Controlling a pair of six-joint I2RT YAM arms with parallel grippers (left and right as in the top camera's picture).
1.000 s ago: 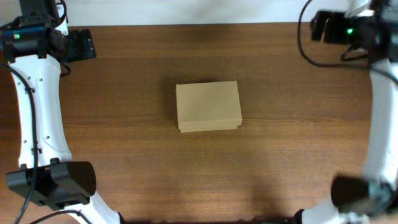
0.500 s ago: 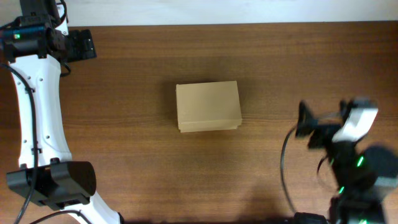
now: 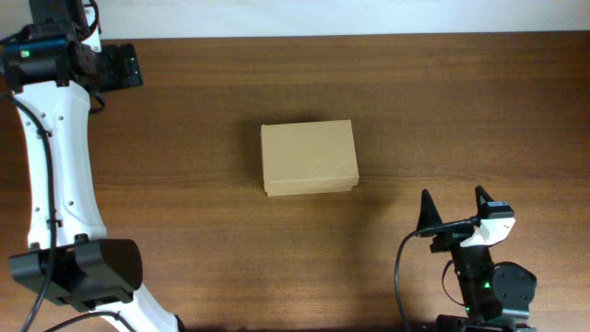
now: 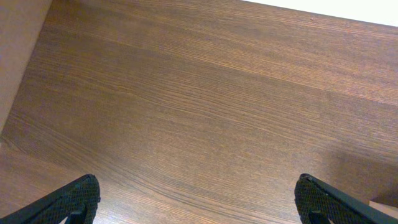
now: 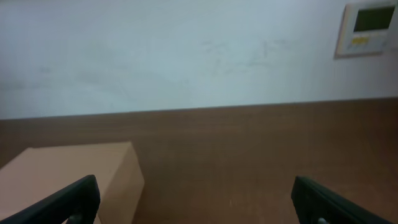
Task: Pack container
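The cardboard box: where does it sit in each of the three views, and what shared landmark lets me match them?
Overhead: the cardboard box lies closed at the table's middle, apart from both arms.
Left wrist: just a corner shows at the lower right edge; only bare wood between the fingertips.
Right wrist: the box fills the lower left corner, ahead of the right hand.
Shared landmark: the brown wood-grain tabletop.

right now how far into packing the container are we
Barely started. Done: nothing visible; the container sits closed mid-table, and no items to pack are in view. In hand: nothing; the right gripper is open and empty near the table's front right, and the left gripper is open over bare wood. Left: opening, filling, closing.
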